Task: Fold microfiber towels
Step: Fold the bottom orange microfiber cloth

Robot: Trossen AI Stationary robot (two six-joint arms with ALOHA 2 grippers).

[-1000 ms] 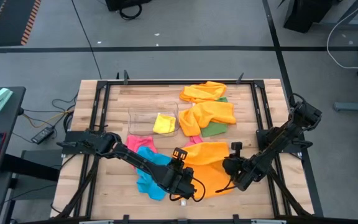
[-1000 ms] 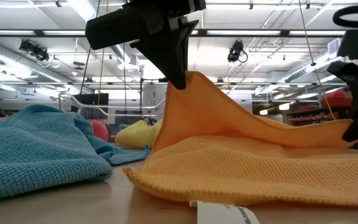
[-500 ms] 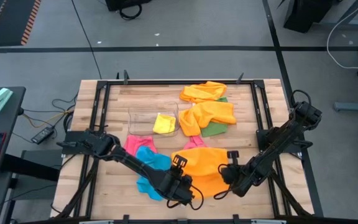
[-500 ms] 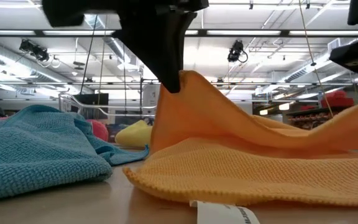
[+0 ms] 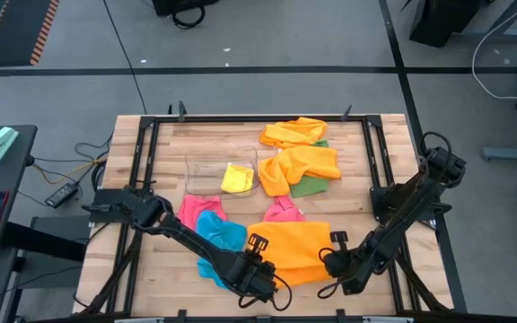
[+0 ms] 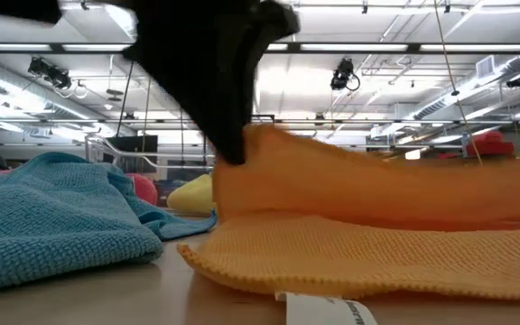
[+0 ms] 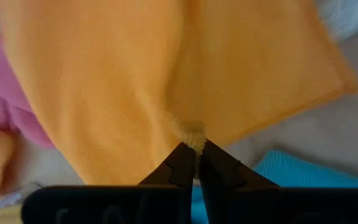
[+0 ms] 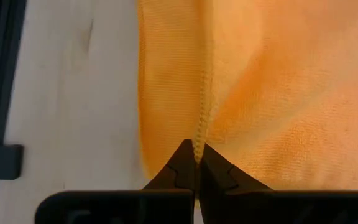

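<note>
Desk (image 5: 169, 152): wooden top carrying all but one cloth and both arms.
Orange towel (image 5: 296, 250): lies at the desk's near edge, between the two grippers, beside the blue towel (image 5: 215, 244) and the pink towel (image 5: 196, 208); more orange and green cloths lie farther back.
Clear bin (image 5: 206, 172): behind them, a yellow towel (image 5: 237, 177) inside.
Left gripper (image 5: 260, 280): jaws closed on the orange towel's near left corner.
Right gripper (image 5: 335, 266): jaws closed on the hemmed edge at the right corner.
Step in hand: judged as the first fold, the far edge being carried over to the near edge.
Next move: likely lower both corners onto the bottom layer, edges matched, then release.
Change from earlier: both grippers have come toward the near edge, and the raised peak of cloth has sunk low and flatter.
</note>
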